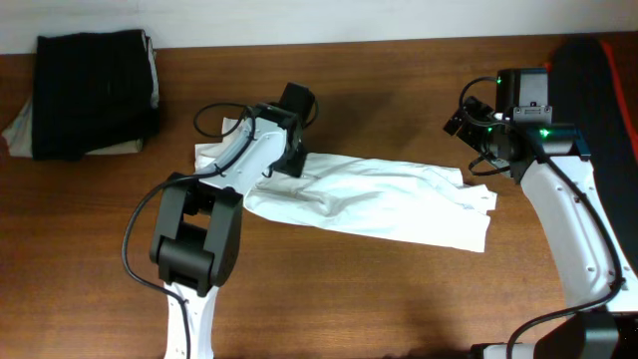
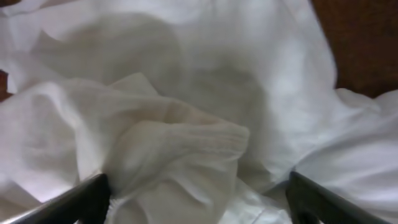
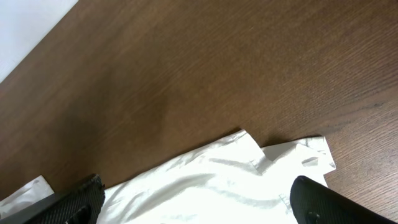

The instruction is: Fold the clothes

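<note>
A brown wood-grain table (image 1: 399, 299) fills nearly the whole overhead frame, bare along its lower part; a pale strip (image 1: 349, 20) runs along the top edge behind it; in the upper right corner lies a dark shape (image 1: 610, 80) with a red edge; the right wrist view shows the same tabletop (image 3: 217, 81) with a pale patch (image 3: 25, 25) at upper left.

The brown wood-grain table (image 1: 399, 299) carries a long, wrinkled white thin-cloth garment (image 1: 379, 204) across its middle. A folded black fabric stack (image 1: 90, 90) lies near its far-left corner.
</note>
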`<action>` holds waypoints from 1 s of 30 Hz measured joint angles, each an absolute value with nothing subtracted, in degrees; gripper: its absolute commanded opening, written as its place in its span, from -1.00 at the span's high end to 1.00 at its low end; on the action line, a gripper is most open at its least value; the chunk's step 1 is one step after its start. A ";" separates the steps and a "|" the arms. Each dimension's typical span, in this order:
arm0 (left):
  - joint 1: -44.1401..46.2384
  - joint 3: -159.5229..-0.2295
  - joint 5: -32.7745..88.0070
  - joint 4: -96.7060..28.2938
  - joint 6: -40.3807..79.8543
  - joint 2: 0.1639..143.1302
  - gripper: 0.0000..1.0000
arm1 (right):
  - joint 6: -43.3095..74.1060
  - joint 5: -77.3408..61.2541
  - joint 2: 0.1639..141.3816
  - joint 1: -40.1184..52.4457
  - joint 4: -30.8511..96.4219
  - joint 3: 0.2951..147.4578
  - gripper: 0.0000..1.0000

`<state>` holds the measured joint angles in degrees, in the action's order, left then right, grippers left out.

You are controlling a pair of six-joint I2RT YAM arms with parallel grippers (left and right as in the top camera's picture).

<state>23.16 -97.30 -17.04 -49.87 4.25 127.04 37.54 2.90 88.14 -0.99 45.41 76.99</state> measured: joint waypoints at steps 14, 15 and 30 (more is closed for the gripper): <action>22.68 -97.30 -28.60 -55.81 12.84 126.96 0.84 | 37.54 2.90 88.14 -0.99 45.41 76.99 -0.97; 22.68 -97.30 -29.54 -57.06 14.48 126.85 0.83 | 37.52 2.90 88.14 -0.99 45.43 76.99 -0.97; 16.25 -95.07 -34.96 -82.32 43.66 109.60 0.67 | 36.80 2.39 88.14 -0.99 47.99 76.99 -0.98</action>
<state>16.25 -95.07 -34.96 -82.32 43.66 109.60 36.80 2.39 88.14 -0.99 47.99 76.99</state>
